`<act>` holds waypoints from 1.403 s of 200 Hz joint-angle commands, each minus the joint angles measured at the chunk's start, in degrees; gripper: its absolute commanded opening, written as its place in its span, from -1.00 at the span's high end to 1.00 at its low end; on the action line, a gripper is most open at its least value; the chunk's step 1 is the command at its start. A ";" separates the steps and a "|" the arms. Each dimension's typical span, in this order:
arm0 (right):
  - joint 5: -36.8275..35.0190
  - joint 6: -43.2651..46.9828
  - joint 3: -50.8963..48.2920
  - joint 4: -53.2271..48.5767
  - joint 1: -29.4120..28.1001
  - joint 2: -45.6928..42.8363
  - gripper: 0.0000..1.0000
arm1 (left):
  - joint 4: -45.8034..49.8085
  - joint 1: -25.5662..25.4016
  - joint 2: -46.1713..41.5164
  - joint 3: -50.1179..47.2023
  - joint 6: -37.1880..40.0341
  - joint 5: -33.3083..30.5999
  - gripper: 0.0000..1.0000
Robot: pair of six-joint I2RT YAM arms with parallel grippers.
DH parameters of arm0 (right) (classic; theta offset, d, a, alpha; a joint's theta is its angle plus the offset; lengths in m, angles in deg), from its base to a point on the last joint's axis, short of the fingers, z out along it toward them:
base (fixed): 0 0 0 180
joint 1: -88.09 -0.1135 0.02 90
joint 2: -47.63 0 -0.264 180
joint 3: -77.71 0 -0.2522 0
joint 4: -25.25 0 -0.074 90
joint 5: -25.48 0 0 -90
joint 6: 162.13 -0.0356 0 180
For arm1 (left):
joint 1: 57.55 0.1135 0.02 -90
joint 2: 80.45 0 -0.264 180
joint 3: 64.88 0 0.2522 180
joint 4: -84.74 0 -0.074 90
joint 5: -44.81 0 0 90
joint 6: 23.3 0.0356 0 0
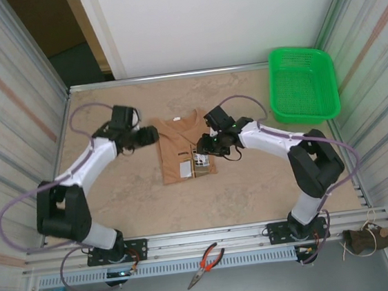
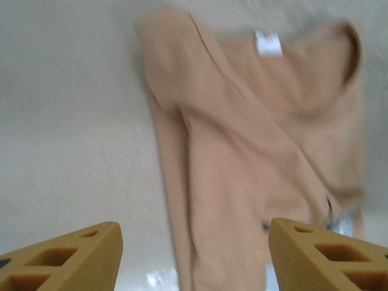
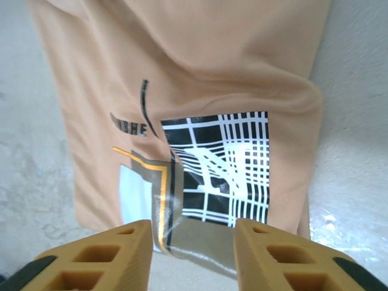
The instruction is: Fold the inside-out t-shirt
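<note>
a: where is the t-shirt?
b: we see the tan t-shirt (image 1: pixel 181 154) lying in the middle of the table (image 1: pixel 130 194), right between the two arms. it is folded into a compact rectangle, with the neck hole at the far end.
a: is it flat?
b: mostly. we see soft bumps and folds in the cloth. a small white tag (image 2: pixel 268 43) sits by the neck. a black and white picture (image 3: pixel 221 173) shows on the near part, on the right side.
a: what is the left gripper doing?
b: the left gripper (image 1: pixel 150 135) is at the shirt's far left corner. from its own camera we see its two yellow fingers (image 2: pixel 73 260) wide apart, up above the cloth. there is nothing held between them.
a: and the right gripper?
b: the right gripper (image 1: pixel 202 147) is over the right side of the shirt, close to the picture. its fingers (image 3: pixel 103 254) are apart too, but not as wide. we see an edge of the shirt in the gap between them, and they do not pinch it.
a: what else do we see?
b: a green basket (image 1: pixel 303 82) sits at the far right corner of the table, well away from the shirt. red pliers (image 1: pixel 205 264) lie down at the front, near the bottoms of the arms.
</note>
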 commanded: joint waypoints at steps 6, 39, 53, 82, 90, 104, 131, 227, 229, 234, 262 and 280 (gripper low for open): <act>-2.44 2.36 -4.61 -2.96 1.39 -2.67 0.08 | -5.20 -5.02 -4.29 -10.44 -7.47 0.62 -0.30; -0.53 1.27 -6.94 -0.33 1.31 -1.35 0.10 | -10.21 -6.34 -2.50 -13.85 -10.42 0.93 -0.27; 0.03 0.54 -7.65 0.84 0.52 -0.67 0.12 | -11.35 -6.71 -0.86 -13.52 -10.37 1.63 -0.23; 0.82 -0.79 -8.41 2.77 -0.93 1.35 0.17 | -13.24 -7.91 1.11 -13.85 -11.25 2.31 -0.13; 0.91 -1.02 -8.42 3.06 -1.44 1.96 0.18 | -13.51 -8.33 1.52 -14.13 -11.57 2.54 -0.11; 0.82 -1.51 -8.53 3.30 -2.18 3.01 0.20 | -13.48 -9.20 2.00 -14.72 -12.09 2.48 -0.09; 0.39 -2.38 -9.86 4.13 -3.38 3.73 0.21 | -12.34 -10.61 2.11 -16.59 -14.67 1.37 -0.10; -2.72 -1.07 -15.29 1.58 -3.73 -2.10 1.00 | -10.45 -12.52 -0.18 -21.96 -16.51 0.81 1.00; -2.87 -1.07 -15.51 1.42 -3.91 -2.34 1.00 | -10.20 -12.52 -0.49 -22.14 -16.57 0.82 1.00; -3.19 -1.12 -16.12 1.03 -4.22 -3.09 1.00 | -9.65 -12.52 -1.49 -22.70 -16.61 0.90 1.00; -3.44 -3.12 -19.57 0.37 -6.28 -6.82 1.00 | -7.71 -12.52 -7.40 -27.24 -18.68 2.20 1.00; -2.72 -3.05 -19.58 -0.63 -6.65 -8.97 0.71 | -6.33 -12.52 -12.47 -28.40 -18.77 2.17 1.00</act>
